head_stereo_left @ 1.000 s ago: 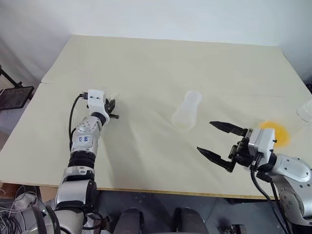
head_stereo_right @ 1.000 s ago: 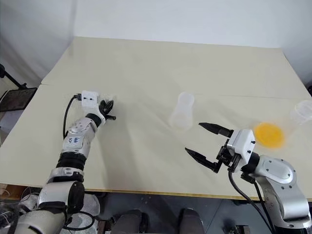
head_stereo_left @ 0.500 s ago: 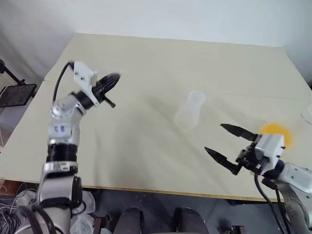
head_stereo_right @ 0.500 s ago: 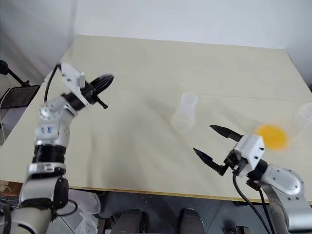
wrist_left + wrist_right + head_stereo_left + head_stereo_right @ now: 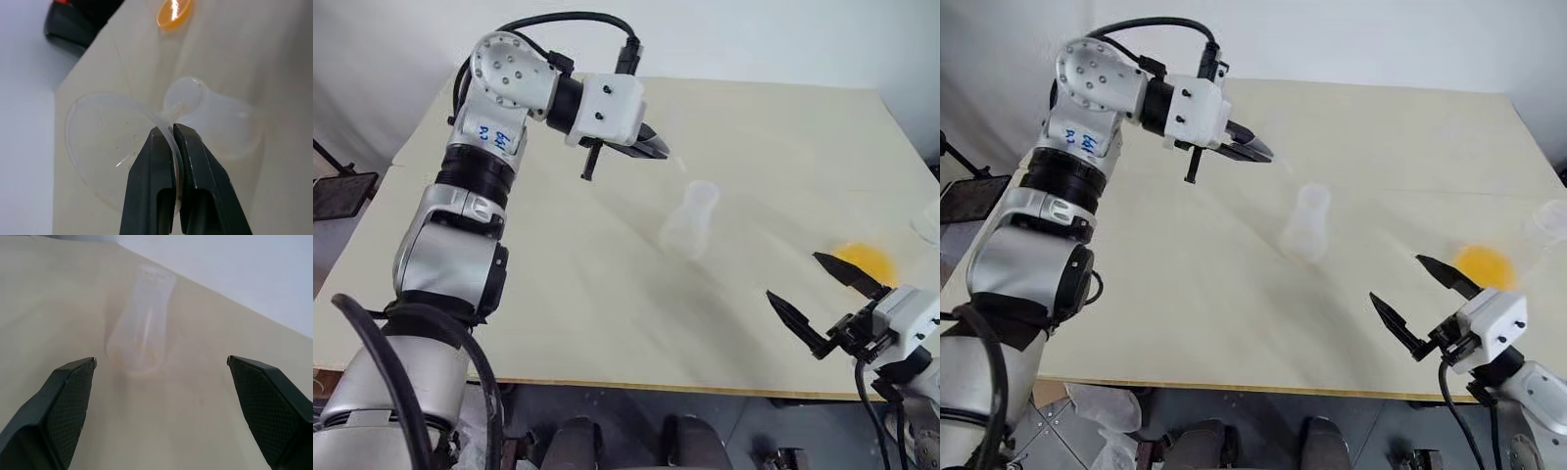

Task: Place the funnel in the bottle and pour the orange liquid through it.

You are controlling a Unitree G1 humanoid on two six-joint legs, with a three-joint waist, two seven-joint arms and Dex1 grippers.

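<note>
Funnel (image 5: 105,139) barely discernible, pinched by left hand (image 5: 172,134); right hand (image 5: 822,299) spread; bottle (image 5: 690,220) upright.

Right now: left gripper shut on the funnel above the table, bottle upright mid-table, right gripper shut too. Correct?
One thing is off: the right gripper is open, its fingers spread wide, as the right wrist view shows. The rest holds: the left gripper is shut on the funnel, and the bottle stands upright mid-table.
</note>
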